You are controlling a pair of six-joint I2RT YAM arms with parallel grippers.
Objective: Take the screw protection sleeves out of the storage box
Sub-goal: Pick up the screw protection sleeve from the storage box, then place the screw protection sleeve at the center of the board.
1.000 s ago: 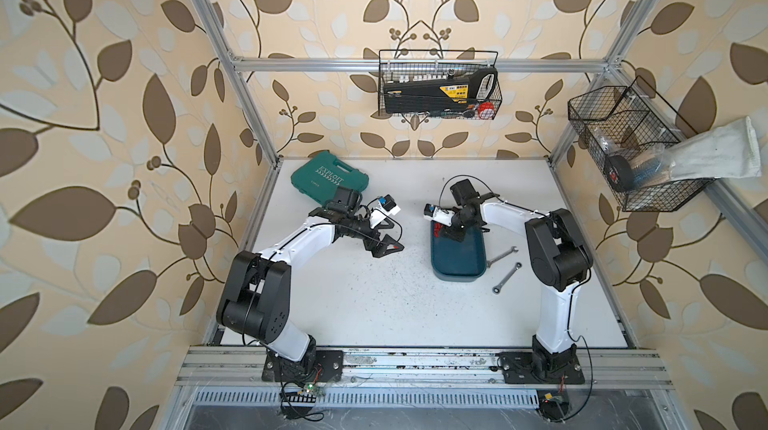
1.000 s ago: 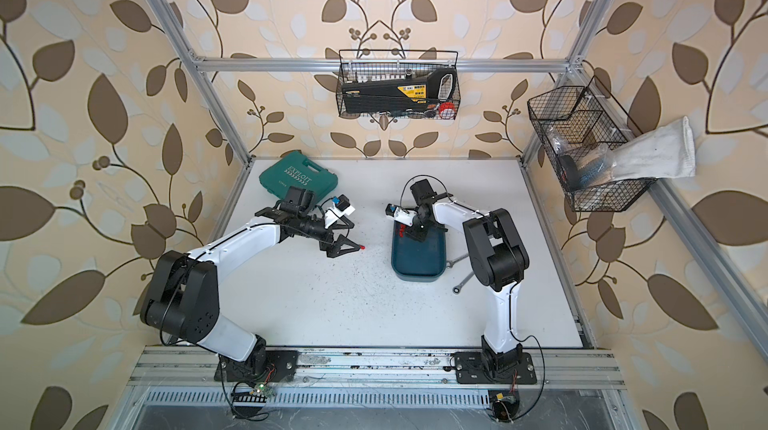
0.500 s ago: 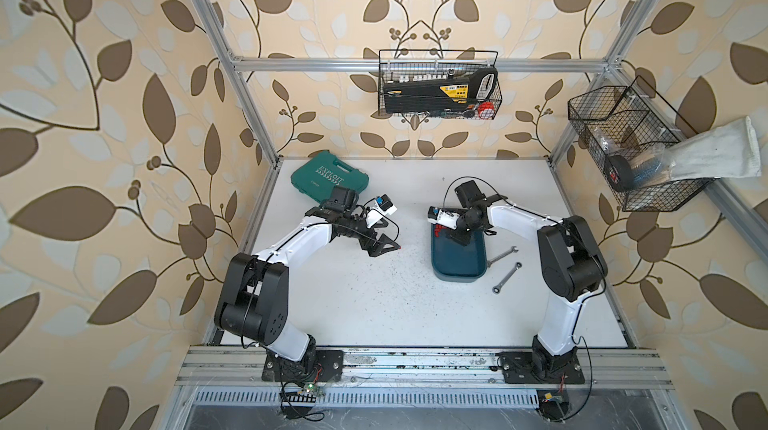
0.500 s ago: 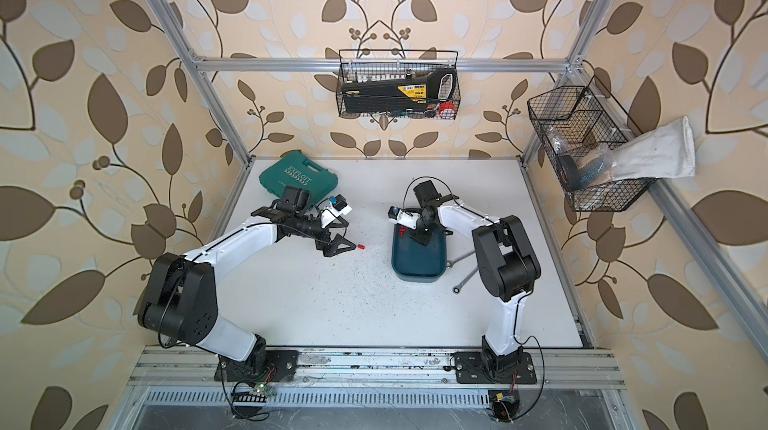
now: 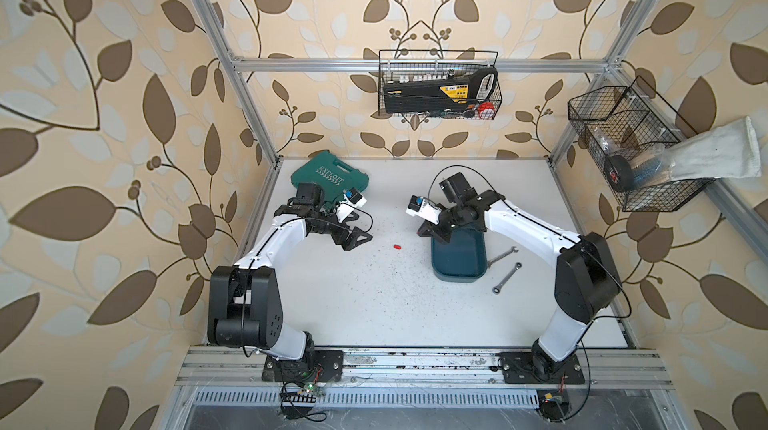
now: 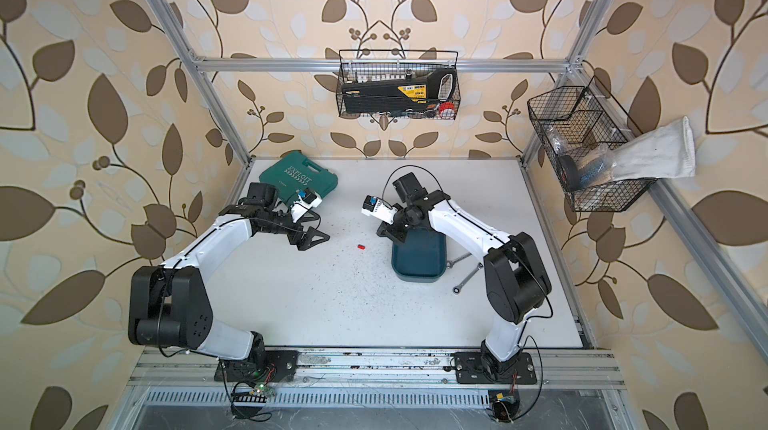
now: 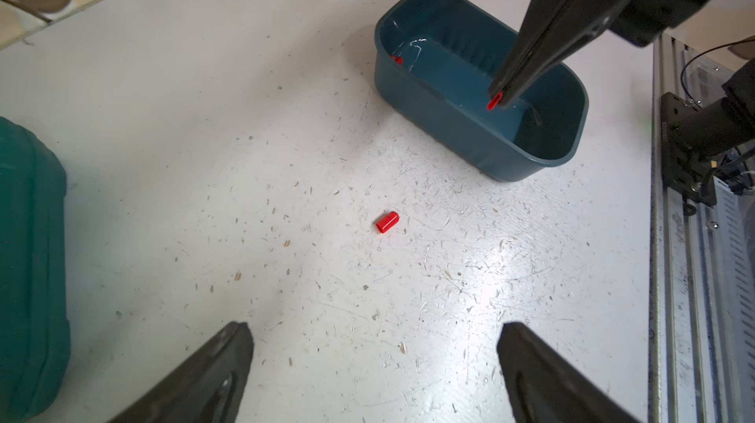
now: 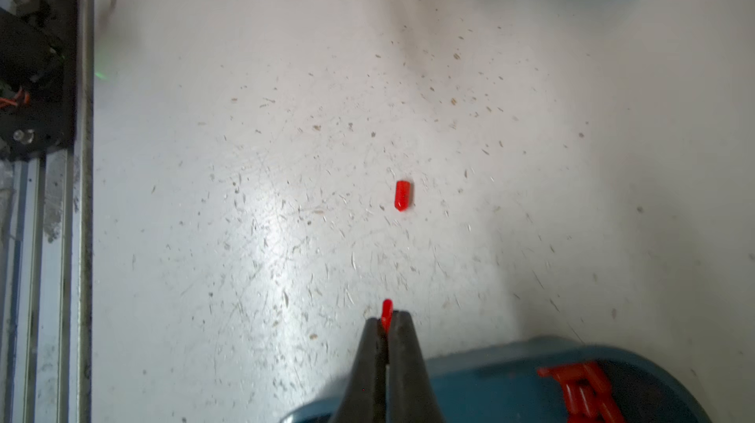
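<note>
The teal-blue storage box (image 5: 459, 270) (image 6: 419, 272) stands right of the table's centre. My right gripper (image 8: 386, 321) (image 5: 421, 232) is shut on one red screw protection sleeve (image 8: 386, 307) (image 7: 494, 100), whose tip pokes out past the fingertips. It hovers at the box's back left corner, above the rim (image 8: 510, 353). Several more sleeves (image 8: 582, 392) lie inside the box. Another sleeve (image 5: 397, 247) (image 6: 360, 247) (image 7: 387, 222) (image 8: 402, 195) lies loose on the table between the arms. Left of that one, my left gripper (image 7: 374, 329) (image 5: 357, 242) stands open with nothing in it.
A green EXPLOIT case (image 5: 330, 176) lies at the back left, close behind my left wrist. Two wrenches (image 5: 503, 255) (image 5: 507, 279) lie right of the box. Wire baskets hang on the back wall (image 5: 438, 87) and the right wall (image 5: 623, 149).
My right gripper has closed on a sleeve and lifted it toward the box's left rim. My left gripper has drawn back to the left, away from the loose sleeve on the table.
</note>
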